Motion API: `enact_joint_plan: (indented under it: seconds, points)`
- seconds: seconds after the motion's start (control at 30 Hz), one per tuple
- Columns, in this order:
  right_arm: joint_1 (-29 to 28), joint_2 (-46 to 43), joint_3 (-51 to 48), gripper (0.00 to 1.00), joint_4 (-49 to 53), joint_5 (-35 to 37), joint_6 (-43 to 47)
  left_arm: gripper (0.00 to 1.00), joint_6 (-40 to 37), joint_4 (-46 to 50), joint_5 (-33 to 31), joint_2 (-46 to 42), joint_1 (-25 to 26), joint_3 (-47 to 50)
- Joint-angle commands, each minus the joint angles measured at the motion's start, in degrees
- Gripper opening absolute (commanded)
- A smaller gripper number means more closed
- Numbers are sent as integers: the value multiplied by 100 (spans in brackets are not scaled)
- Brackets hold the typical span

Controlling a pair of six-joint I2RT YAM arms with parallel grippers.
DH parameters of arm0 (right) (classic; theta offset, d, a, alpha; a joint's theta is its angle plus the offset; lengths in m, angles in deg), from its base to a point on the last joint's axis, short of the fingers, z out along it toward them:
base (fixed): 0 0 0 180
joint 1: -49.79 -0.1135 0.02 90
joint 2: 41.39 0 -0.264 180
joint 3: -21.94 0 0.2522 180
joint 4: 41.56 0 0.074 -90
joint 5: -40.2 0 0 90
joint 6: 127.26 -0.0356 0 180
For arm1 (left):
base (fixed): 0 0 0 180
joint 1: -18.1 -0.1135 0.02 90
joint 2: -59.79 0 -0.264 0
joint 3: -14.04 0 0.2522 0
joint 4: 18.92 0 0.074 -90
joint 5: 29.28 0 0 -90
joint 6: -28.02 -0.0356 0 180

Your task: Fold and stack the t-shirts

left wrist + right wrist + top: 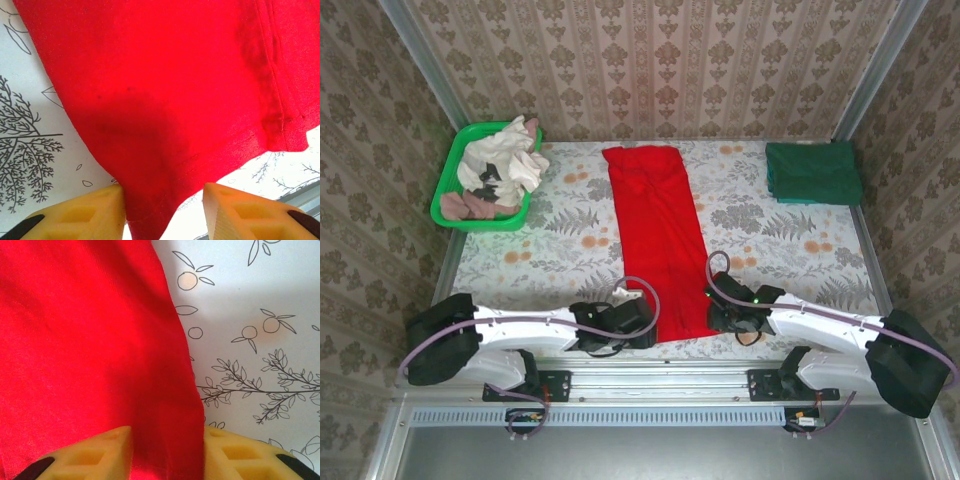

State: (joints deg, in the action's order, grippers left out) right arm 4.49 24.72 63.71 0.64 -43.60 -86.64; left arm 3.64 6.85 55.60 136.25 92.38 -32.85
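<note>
Down the middle of the table [570, 245] lies the red t-shirt [658, 235], already folded lengthwise into a long narrow strip that runs from the far side to the near edge; no print or lettering faces up. Left gripper [163, 200] sits at the near-left corner: a tongue of hem hangs between the yellow pads [80, 215], touching the one on the left of the wrist view, with bare table showing before the other, so the jaws stand apart and nothing is clamped. Right gripper [168, 440] sits on the near-right edge; red cloth fills the whole gap between its pads, but I cannot tell whether they pinch it or merely rest over it. Green t-shirt [812, 172] is folded at the far right corner, well apart. Green basket [480, 226] of pale cloths [500, 170] stands at the far left. Judgement: the step in hand is taking both near corners to fold the strip away from the arms. Risks: the left jaws may close on one layer only, or lose the hem, so the lengthwise fold opens when lifted; uneven holds would skew the fold; the left arm's cable [645, 290] loops over the cloth and could drag it.
</note>
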Motion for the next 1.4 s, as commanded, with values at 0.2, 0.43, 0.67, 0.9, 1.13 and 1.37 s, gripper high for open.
enact_joint_plan:
  seconds: [0.2, 0.43, 0.67, 0.9, 1.13, 1.37]
  points:
    - [3, -343, -111, 38, 196, 180, 104, 49, 114, 266, 117, 226, 50, -10]
    - [5, -438, -98, 28, 196, 73, 97, 17, 20, 179, 149, 240, 43, -43]
    - [-359, -729, 20, 1, 526, -122, -148, 0, -122, 462, -230, -707, 8, 61]
    - [-636, -1189, 574, 0, 1075, 248, -204, 0, -67, 615, -454, -1463, -40, 315]
    - [-477, -639, 1497, 0, 1074, 724, 125, 0, -750, 935, -472, -2165, -910, 268]
    - [449, 674, 2497, 0, 468, 754, 987, 0, -1967, 827, 301, -1743, -2693, -332]
